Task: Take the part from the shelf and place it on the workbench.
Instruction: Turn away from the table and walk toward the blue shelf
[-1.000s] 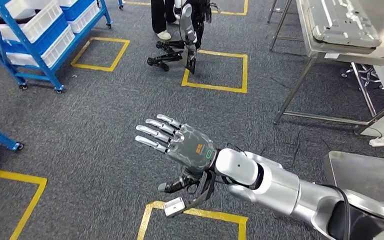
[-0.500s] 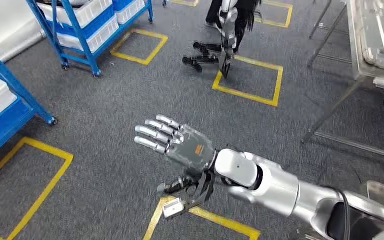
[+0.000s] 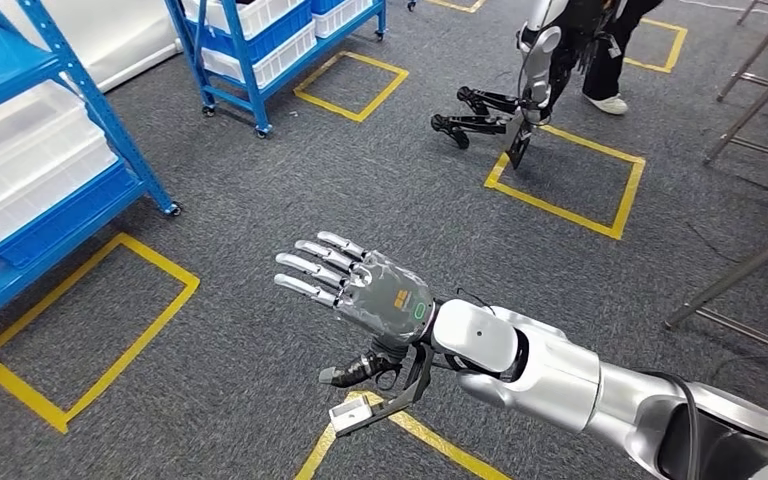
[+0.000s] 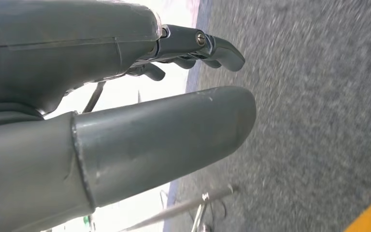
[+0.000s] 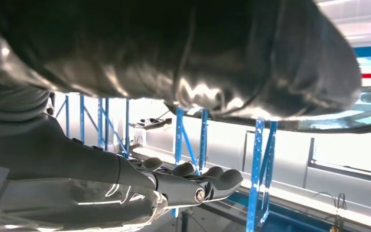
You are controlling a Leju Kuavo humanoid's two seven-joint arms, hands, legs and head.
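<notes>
The robot is out on the grey carpet floor (image 3: 210,230), among yellow tape squares (image 3: 90,330). Its right hand (image 3: 360,290) reaches forward over the floor, flat and palm down. The fingers (image 3: 310,262) are straight and spread, and they hold nothing. The left hand (image 4: 125,96) hangs near the carpet. Its thumb is straight, its fingers bend a little, and there is nothing in them.

A blue shelf (image 3: 40,170) with white bins (image 3: 20,150) stands at the left. A second blue shelf (image 3: 260,50) stands further back. The part cannot be picked out; it is most likely in one of the bins, but they look blank from here. Another robot (image 3: 530,90) stands far ahead at a yellow square, with a person (image 3: 610,50) just behind it.

This looks like the very first step: getting to the shelf. Nothing is taken yet. Next, the robot needs to come close to the shelf, face it, find the part, and bring an empty hand up to it.
</notes>
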